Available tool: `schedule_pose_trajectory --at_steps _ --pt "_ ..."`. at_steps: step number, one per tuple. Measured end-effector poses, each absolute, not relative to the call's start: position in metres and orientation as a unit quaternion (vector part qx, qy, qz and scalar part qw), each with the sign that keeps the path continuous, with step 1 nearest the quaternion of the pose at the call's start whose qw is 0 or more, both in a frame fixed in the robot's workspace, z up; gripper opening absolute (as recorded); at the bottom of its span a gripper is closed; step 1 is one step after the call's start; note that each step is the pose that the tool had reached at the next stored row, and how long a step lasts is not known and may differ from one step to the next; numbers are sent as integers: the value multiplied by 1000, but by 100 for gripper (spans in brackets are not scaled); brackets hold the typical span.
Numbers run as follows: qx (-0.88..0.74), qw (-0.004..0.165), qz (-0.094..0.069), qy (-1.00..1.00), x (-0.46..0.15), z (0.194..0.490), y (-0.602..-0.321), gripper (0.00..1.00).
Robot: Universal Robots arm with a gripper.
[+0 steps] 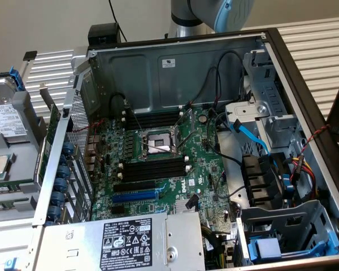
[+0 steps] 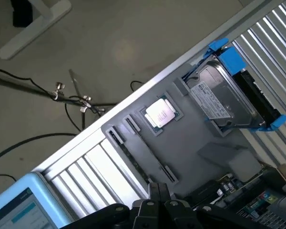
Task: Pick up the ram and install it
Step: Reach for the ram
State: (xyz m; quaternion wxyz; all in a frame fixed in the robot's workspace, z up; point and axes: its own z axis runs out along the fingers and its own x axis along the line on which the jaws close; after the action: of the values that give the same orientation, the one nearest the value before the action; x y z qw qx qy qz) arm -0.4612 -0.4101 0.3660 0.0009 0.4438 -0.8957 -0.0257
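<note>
The ram (image 2: 135, 156) is a long thin dark green stick standing on edge in a grey holder on the grey tray (image 2: 205, 148) beside the computer case. My gripper (image 2: 159, 191) hangs above the tray near one end of that stick, its black fingers shut together with nothing between them. In the exterior view the open case shows the motherboard with empty black memory slots (image 1: 155, 169) on both sides of the processor socket (image 1: 158, 142). The robot arm (image 1: 214, 11) rises behind the case.
A hard drive in a blue bracket (image 2: 229, 95) and a loose processor chip (image 2: 160, 113) lie on the same tray. Inside the case are a blue expansion slot (image 1: 134, 197), a power supply (image 1: 124, 243), cables and drive cages (image 1: 271, 113). Cables lie on the floor (image 2: 62, 95).
</note>
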Motion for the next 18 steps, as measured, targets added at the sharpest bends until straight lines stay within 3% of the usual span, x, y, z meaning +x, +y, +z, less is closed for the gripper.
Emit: schedule_pose_trajectory --at_steps 18 --pt "584 5 -25 -812 -461 366 -410 11"
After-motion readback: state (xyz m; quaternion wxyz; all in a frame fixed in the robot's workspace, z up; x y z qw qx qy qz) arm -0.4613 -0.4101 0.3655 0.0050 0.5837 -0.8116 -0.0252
